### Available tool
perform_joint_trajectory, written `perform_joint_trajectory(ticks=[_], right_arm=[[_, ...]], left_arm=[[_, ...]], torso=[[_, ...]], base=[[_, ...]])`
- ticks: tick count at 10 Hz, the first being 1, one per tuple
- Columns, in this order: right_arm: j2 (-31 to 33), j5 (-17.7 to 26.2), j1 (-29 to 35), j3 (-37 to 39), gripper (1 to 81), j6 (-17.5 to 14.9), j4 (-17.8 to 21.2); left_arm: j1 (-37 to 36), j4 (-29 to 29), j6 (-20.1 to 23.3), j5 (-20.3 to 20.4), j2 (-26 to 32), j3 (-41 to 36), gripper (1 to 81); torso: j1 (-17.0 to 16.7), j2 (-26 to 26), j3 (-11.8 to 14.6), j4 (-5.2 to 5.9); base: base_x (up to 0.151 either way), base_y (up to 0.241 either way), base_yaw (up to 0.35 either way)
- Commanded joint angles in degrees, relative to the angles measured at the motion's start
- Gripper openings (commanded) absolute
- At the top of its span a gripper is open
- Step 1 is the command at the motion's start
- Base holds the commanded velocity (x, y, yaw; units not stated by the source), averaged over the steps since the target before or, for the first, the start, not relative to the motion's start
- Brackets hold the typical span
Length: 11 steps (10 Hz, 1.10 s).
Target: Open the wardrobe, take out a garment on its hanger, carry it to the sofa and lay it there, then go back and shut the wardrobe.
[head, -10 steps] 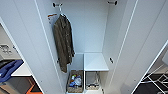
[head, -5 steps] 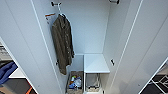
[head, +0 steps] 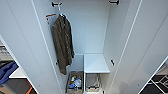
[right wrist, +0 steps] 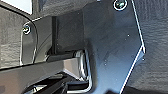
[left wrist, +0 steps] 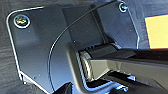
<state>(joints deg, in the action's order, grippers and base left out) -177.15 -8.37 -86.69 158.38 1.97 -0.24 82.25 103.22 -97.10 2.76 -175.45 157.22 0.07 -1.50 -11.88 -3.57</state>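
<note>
Hanging limp, olive jacket [head: 62, 43] inside smooth white wardrobe [head: 92, 30].

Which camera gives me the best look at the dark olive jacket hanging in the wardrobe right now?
The head view. It shows the whole dark olive jacket hanging from the rail at the left inside the open wardrobe, above a basket on the floor. Both wrist views show the robot's own dark plate and bar against dark flooring, nothing of the jacket.

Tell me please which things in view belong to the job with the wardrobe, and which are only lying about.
For the job:
the wardrobe, both doors open

Lying about:
the dark olive jacket hanging on the rail
the basket of small items on the wardrobe floor
the white inner shelf
the blue fabric outside, beyond the door
</note>
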Motion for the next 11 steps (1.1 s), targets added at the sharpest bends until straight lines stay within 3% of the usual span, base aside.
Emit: perform_joint_trajectory(ticks=[1, 4, 5, 6, 8, 10, 11], right_arm=[[0.2, 3.5, 2.2, 0.8, 81.1, -0.1, -0.1], [0.7, 3.5, 2.3, 1.0, 81.1, -0.1, 0.0], [0.8, 3.5, 2.4, 1.0, 81.1, 0.0, 0.1], [1.2, 3.2, 2.1, 1.1, 81.1, 0.2, 0.1], [1.4, 2.8, 2.3, 1.2, 81.1, 0.4, 0.2], [3.2, 2.4, 2.5, -0.4, 81.1, 0.7, 1.8], [4.4, 2.7, 3.4, -1.8, 81.1, 0.8, 2.2]], left_arm=[[0.9, -7.3, -4.0, -0.6, 1.2, -0.7, 81.1], [3.7, -10.7, -1.4, 0.2, 2.0, -0.6, 81.1], [4.1, -13.5, 6.4, -1.4, 1.5, -0.8, 81.1], [4.6, -20.7, 15.0, -3.9, 0.8, -0.7, 81.1], [3.9, -41.3, 37.7, -5.9, 0.5, -0.6, 81.1], [2.4, -68.1, 68.4, -7.8, 1.3, -1.3, 81.1], [1.1, -79.1, 80.7, -8.9, 2.3, -2.6, 81.1]], torso=[[0.0, 0.0, 0.0, 0.00], [0.0, 0.0, 0.0, 0.00], [0.0, 0.0, 0.0, 0.00], [0.0, 0.0, 0.0, 0.00], [0.0, 0.0, 0.0, 0.00], [0.0, 0.0, 0.0, 0.00], [0.0, 0.0, 0.0, 0.00]], base=[[0.000, 0.000, 0.000], [0.000, 0.000, 0.000], [0.000, 0.000, 0.000], [0.000, 0.000, 0.000], [0.000, 0.000, 0.000], [0.000, 0.000, 0.000], [0.000, 0.000, 0.000]])
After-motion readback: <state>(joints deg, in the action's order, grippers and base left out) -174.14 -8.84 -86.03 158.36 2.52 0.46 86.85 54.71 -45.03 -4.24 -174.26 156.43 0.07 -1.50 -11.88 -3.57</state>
